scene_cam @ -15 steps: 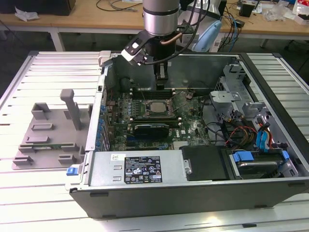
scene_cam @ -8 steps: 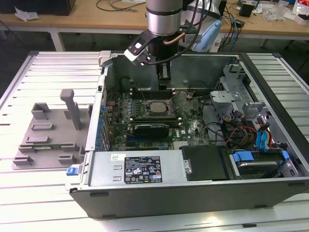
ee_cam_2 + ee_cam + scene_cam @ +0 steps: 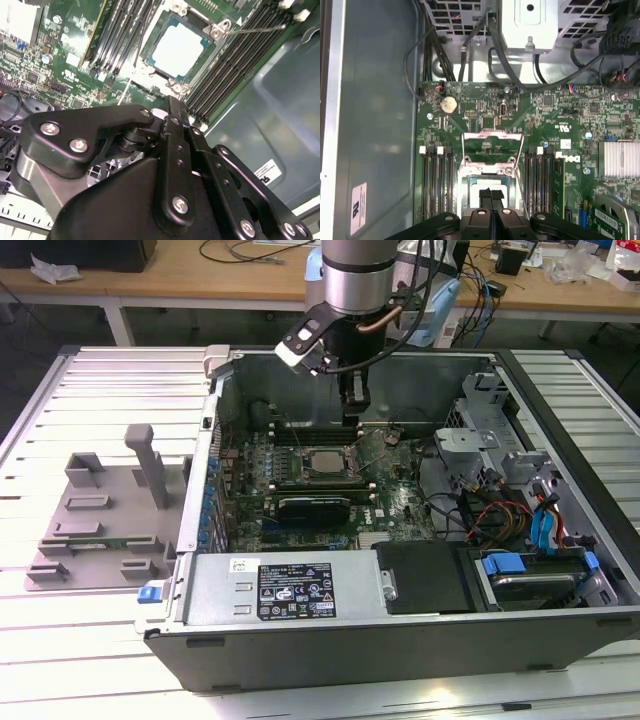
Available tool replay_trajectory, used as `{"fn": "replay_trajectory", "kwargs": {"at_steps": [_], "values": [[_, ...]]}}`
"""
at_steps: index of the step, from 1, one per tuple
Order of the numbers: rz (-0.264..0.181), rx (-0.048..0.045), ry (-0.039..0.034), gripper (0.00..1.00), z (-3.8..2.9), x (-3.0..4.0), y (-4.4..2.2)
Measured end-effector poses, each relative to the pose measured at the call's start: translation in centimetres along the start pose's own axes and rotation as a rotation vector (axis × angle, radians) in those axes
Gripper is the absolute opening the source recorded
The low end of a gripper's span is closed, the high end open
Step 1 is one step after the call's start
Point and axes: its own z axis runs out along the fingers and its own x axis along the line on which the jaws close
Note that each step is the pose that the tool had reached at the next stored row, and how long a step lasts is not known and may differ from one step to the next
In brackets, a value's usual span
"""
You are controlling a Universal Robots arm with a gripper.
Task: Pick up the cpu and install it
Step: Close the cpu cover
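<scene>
Cpu (image 3: 179,49) sits flat in the green motherboard (image 3: 75,30), silver top up; gripper (image 3: 491,195) hangs close above it, jaws clenched together with nothing between them

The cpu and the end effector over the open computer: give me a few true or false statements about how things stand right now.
1. The cpu lies in its socket. True.
2. The end effector grips the cpu. False: its fingers are together with nothing between them, and the cpu lies in the socket.
3. The grey fixture sits inside the computer case. False: it rests on the slatted table outside the case, at the exterior view's left.
4. The case is open, its motherboard exposed. True.
</scene>
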Motion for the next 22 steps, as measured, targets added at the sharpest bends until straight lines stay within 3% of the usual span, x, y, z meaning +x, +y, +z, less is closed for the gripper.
{"fn": "replay_trajectory", "kwargs": {"at_steps": [8, 10, 12, 15, 16, 19, 22], "values": [[0.0, 0.0, 0.0, 0.11, 0.11, -0.01, 1.6], [0.0, 0.0, -0.0001, 0.11, 0.16, -0.02, 2.41], [0.0, 0.0, -0.0001, 0.11, 0.19, -0.02, 2.8], [0.0, 0.0006, 0.0, 0.11, 0.31, -0.03, 4.17], [0.0, 0.0022, 0.0001, 0.11, 0.44, -0.04, 5.44], [0.0, 0.0035, 0.0001, 0.11, 0.59, -0.06, 7.1], [0.0, 0.0063, -0.0002, 0.11, 1.52, -0.06, 7.61]]}}
